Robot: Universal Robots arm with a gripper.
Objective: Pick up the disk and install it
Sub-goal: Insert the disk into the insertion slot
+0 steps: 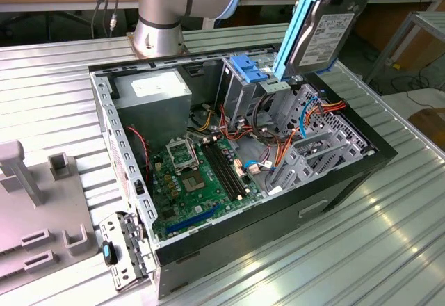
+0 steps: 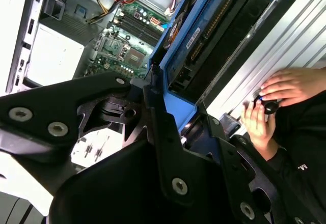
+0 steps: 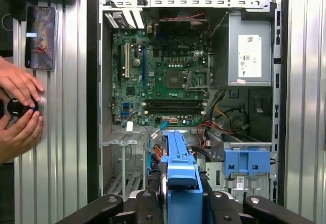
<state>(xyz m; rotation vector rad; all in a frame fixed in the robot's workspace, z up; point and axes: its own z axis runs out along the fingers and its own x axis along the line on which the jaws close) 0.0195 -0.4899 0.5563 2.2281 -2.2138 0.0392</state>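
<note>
- gripper (image 3: 181,197) clamped on the disk (image 1: 321,35), one finger on each side of its blue rails
- the disk is in the air, steeply tilted, with its lower end just above the drive bays (image 1: 306,132) of the open computer case (image 1: 348,177)
- a person's hands (image 3: 18,84) are on a dark knob (image 3: 19,108) on the table beside the case

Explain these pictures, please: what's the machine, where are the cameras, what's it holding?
It is one robot arm standing on a ribbed metal table. The exterior view looks on from off the arm; both wrist views ride on it. An open computer case lies on the table, circuit board exposed. The hand is shut on the disk, a grey drive in blue rails, held above the case. A person's hands hold a small knob beside the case.
</note>
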